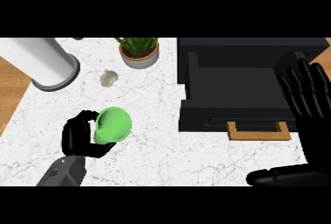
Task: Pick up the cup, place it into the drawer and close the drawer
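Observation:
A green cup (113,125) lies tilted above the white marble counter (161,153), its open mouth facing right. My left hand (81,136) is curled round the cup's left side and holds it. To the right stands a black drawer unit (239,83) with its drawer pulled open; a wooden handle (258,131) sticks out at its front. My right hand (310,105) is at the right edge, open, fingers straight and pointing up, over the drawer's right side. Its thumb (284,177) lies low across the counter.
A white cylinder (42,61) stands at the back left. A potted plant (139,51) sits at the back middle. A small grey lump (108,78) lies between them. Wooden floor (9,83) shows past the counter's left edge.

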`<action>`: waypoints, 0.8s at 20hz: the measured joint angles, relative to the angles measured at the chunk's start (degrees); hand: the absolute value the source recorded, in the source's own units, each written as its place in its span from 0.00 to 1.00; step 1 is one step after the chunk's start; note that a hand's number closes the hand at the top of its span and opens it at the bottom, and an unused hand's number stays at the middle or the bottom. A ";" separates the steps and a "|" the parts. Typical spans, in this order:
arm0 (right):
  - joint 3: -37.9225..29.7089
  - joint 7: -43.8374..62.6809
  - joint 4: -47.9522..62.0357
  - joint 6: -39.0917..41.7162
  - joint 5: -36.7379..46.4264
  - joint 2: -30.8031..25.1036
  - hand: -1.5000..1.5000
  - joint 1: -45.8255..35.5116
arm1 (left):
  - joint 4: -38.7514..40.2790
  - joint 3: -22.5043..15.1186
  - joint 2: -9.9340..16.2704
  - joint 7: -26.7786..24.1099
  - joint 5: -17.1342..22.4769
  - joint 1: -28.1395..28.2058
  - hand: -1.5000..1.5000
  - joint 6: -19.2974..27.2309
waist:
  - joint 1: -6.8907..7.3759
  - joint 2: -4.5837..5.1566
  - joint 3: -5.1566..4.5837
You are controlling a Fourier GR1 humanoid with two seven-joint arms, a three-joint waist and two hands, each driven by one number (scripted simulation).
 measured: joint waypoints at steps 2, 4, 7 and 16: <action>-0.66 0.52 -0.74 0.39 -0.81 -0.55 0.00 0.23 | -3.80 -0.87 0.73 1.35 -0.75 0.14 1.00 -0.19 | -0.06 0.00 0.01; -1.42 1.00 -0.64 0.59 -1.39 -1.09 0.00 -0.05 | -9.11 -1.96 1.08 4.92 -0.82 0.03 1.00 0.20 | 0.04 -0.04 0.03; -1.90 1.12 -0.68 1.07 -2.06 -1.37 0.00 0.71 | -16.61 -2.68 1.24 11.05 -0.48 -1.22 1.00 2.32 | -0.01 -0.06 0.03; -2.78 -0.88 1.54 1.56 -2.12 -1.38 0.00 0.12 | -34.41 -3.56 -1.06 27.79 -1.32 -6.30 1.00 11.65 | -0.29 0.09 0.00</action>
